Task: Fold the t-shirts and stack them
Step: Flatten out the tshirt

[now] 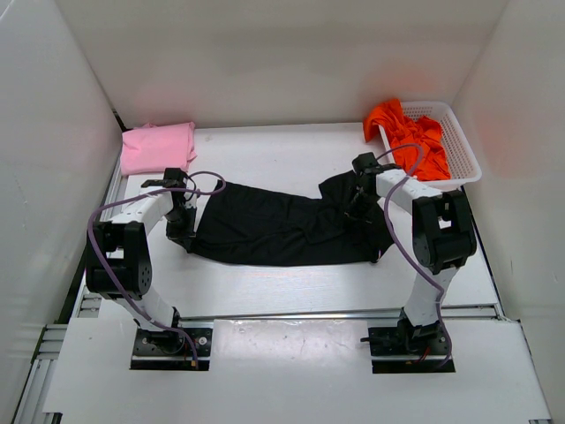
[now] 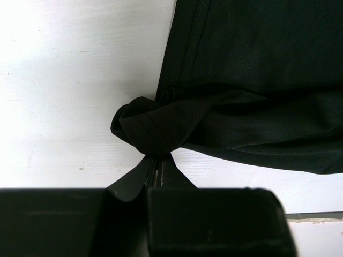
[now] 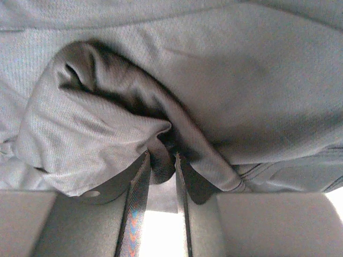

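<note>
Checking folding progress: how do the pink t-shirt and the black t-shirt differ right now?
The pink t-shirt is a compact bundle, far left; the black t-shirt stretches across the middle. The pink t-shirt is untouched; the black t-shirt is pinched by the left end effector and right end effector. Both lie on the table.

Each arm (image 1: 146, 210) has white links, black joints, a purple cable (image 1: 90, 237); left gripper (image 2: 156, 160) and right gripper (image 3: 162, 158) are black.

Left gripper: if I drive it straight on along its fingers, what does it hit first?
The bunched corner of the black t-shirt that the left gripper is shut on. Just past that knot it would probably meet the white table, though depth is hard to judge from the wrist view.
</note>
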